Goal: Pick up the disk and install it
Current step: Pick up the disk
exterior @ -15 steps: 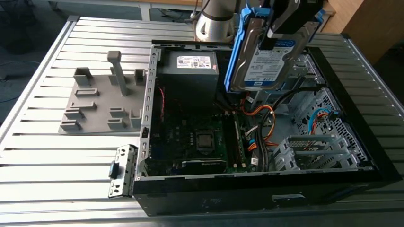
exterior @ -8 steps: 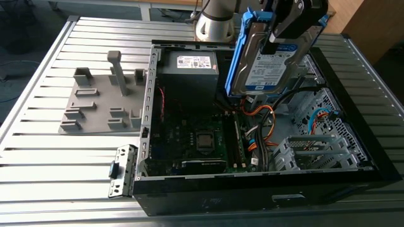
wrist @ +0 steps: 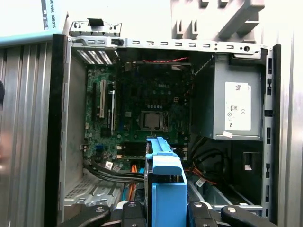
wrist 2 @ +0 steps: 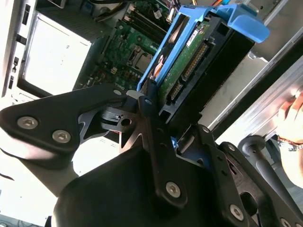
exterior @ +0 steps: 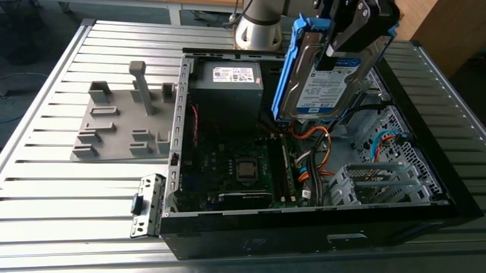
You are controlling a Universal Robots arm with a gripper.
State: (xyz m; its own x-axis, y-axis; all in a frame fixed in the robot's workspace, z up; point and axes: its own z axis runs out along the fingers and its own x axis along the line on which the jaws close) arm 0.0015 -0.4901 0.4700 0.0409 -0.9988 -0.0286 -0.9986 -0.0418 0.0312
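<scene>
The disk [exterior: 322,77] is off the desk, clamped in the end effector [exterior: 351,35] above the open computer case [exterior: 304,227]. It stands nearly on end, its top leaning toward the exterior view's right, with the white-and-blue label facing that camera and its blue rail frame [exterior: 287,68] running down the long edge. Its lower end hangs over the orange cables [exterior: 315,136] in the middle of the case, with no contact that I can see.

The end effector comes down from above, pointing almost straight down, and grips its upper part. In the second wrist view the black fingers [wrist 2: 151,123] press against the frame on either side of the disk [wrist 2: 187,59], whose green circuit-board face and connector edge show. In the first wrist view the disk [wrist: 163,189] appears edge-on, pointing into the case between the two fingertips of the end effector [wrist: 165,210].

Inside the case, the motherboard [exterior: 227,165] with its processor socket [exterior: 247,168] lies on the floor, the grey power supply [exterior: 227,85] with a white sticker sits at the far end, and a silver drive cage [exterior: 376,182] fills the near corner on the exterior view's right. Outside the case, on the exterior view's left, a grey fixture [exterior: 122,125] rests on the slatted metal desk [exterior: 68,193]. The arm's base [exterior: 258,25] stands behind the case. A person's hand [wrist 2: 291,113] shows beyond the case's wall in the second wrist view.
</scene>
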